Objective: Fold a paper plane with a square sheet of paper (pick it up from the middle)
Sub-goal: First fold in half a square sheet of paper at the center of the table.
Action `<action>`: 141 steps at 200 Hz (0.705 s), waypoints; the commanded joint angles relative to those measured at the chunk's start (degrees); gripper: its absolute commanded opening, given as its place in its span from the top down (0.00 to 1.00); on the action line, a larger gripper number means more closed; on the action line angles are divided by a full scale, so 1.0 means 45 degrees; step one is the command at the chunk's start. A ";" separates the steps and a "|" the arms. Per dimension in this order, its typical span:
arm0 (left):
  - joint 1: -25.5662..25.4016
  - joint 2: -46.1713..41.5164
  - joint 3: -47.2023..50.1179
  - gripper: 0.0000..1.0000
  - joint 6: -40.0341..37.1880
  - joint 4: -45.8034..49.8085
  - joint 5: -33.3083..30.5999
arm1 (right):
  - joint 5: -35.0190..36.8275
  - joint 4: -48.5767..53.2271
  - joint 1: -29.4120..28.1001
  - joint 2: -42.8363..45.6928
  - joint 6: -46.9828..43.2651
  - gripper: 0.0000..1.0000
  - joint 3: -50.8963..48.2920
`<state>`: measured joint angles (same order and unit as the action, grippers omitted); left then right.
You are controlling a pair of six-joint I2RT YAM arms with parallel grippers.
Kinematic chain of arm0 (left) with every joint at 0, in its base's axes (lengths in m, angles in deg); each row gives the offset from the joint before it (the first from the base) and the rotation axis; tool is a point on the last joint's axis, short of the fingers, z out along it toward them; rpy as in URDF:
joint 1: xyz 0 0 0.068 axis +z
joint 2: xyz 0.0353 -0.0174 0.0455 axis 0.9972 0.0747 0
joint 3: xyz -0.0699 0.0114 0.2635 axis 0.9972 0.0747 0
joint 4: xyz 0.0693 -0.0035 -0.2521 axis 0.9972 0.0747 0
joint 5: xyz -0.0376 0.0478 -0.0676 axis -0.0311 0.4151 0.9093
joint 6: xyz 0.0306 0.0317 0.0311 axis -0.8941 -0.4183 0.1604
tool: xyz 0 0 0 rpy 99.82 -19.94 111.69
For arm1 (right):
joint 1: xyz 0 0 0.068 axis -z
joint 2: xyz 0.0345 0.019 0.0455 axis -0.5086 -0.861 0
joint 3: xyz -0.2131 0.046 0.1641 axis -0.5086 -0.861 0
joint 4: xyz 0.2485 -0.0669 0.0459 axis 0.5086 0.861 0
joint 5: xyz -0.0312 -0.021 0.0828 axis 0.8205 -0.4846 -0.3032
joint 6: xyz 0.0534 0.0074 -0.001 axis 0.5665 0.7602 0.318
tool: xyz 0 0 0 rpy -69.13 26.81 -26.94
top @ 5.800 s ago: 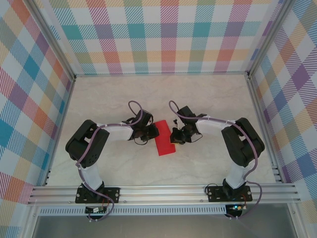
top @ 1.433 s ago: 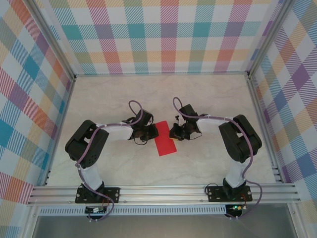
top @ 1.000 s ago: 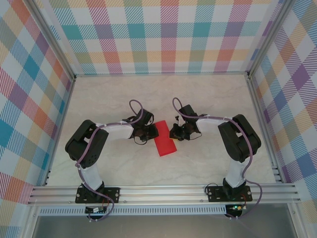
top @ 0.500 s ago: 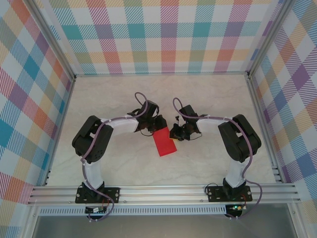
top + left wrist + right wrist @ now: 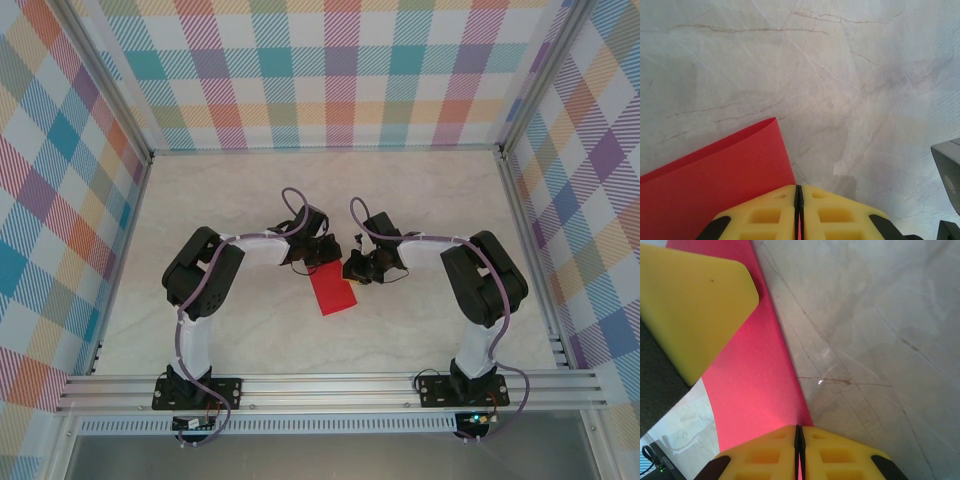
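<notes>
While the square sheet of paper (image 5: 333,292) lies on the table (image 5: 250,335) as a doubled strip (no nose, no wings), I note left gripper pinched shut on its far end and right gripper on its right long edge; most folds remain

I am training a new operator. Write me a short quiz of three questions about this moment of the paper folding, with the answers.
1. Fill in (near or far): the left gripper pinches the red paper sheet at its ___ end, counted from the arm bases.
2. True or false: the right gripper's jaws stand wide open.
3. Which shape does the sheet have? A) a slim pointed dart; B) a rectangle, longer than wide; C) a crumpled ball.
Key: 1 far; 2 false, they are shut on the sheet; 3 B.
</notes>
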<state>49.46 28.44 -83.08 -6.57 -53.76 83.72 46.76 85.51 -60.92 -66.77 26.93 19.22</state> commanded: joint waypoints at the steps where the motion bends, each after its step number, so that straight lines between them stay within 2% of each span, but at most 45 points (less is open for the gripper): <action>1: -0.0084 0.0230 -0.0281 0.89 -0.0443 0.0142 -0.0522 | 0.0347 0.0593 -0.0034 -0.0334 -0.0096 0.88 -0.0459; 51: -0.0050 0.0571 -0.0297 0.90 -0.0494 0.0451 -0.0793 | 0.0134 0.1058 -0.0036 -0.0150 -0.0485 0.88 -0.0460; 105: -0.0069 0.0807 -0.0197 0.90 -0.0320 0.0930 -0.0984 | -0.0783 0.1713 -0.0033 0.0998 -0.1037 0.88 -0.0916; 141: -0.0055 0.0912 -0.0213 0.90 -0.0210 0.1107 -0.1106 | -0.0846 0.2194 -0.0035 0.1625 -0.1209 0.88 -0.1423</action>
<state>49.46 29.31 -83.91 -7.69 -53.12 82.43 44.59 90.60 -60.94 -61.67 23.57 14.65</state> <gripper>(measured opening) 0.100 0.121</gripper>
